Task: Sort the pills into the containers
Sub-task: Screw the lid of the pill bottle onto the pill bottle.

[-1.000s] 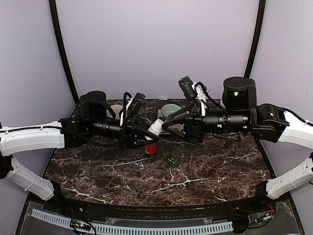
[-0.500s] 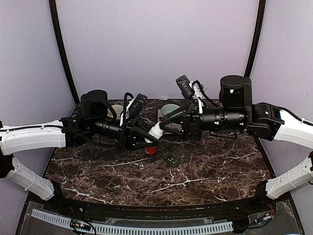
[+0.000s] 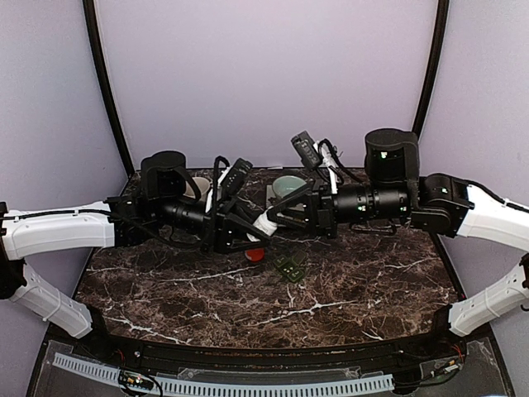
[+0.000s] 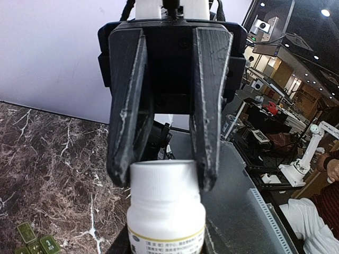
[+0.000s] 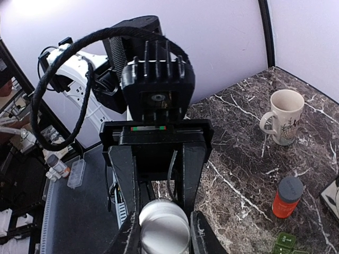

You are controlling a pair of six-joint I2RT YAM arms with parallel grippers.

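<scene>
The left hand (image 4: 164, 180) is clamped on one end of the white pill bottle (image 3: 264, 220), the right hand (image 5: 164, 233) gripping the other, above the tabletop (image 3: 372, 281). The green containers (image 3: 289, 267) lie just below the bottle; opening it looks the step in hand, needing a twist next.

**Containers** (image 3: 290, 267): one small dark green strip of joined square compartments. It lies flat on the marble tabletop (image 3: 355, 289) near the centre, set diagonally to the table edges. The lids look closed.

**White bottle** (image 3: 264, 222): labelled, with a white cap. It is held off the tabletop, roughly horizontal. The left tool (image 4: 164, 174) clamps the body. The right tool (image 5: 164, 233) closes on the cap.

**Orange bottle** (image 3: 255, 252): dark grey cap fitted, standing upright on the tabletop. It is below the white bottle and just beside the containers, apart from them.
</scene>
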